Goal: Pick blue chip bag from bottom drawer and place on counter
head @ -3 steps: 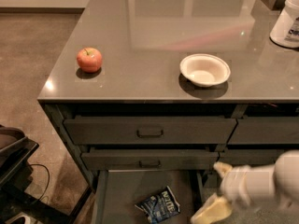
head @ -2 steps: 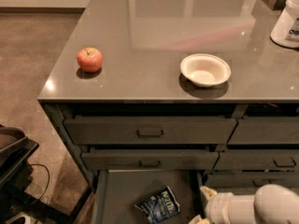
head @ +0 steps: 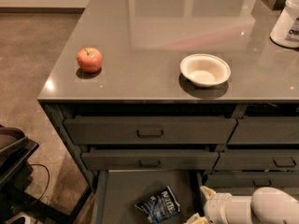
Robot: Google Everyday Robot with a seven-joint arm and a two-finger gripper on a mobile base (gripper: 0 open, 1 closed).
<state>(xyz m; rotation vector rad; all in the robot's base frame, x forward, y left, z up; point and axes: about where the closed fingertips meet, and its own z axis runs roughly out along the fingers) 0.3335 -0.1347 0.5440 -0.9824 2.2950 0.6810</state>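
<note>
One blue chip bag (head: 158,204) lies flat on the floor of the bottom drawer (head: 122,190), just left of my gripper (head: 196,218). The drawer stands pulled out, which leaves the bag reachable from above. Gripper sits low by the drawer's right wall, mostly cut off at the frame edge; its fingers are apart. It looks clear of the bag, no grasp yet. Counter (head: 140,41) is well above the gripper: apple (head: 89,59) up-left, white bowl (head: 205,69) almost straight above. I judge the stretch between them suits the placement.
</note>
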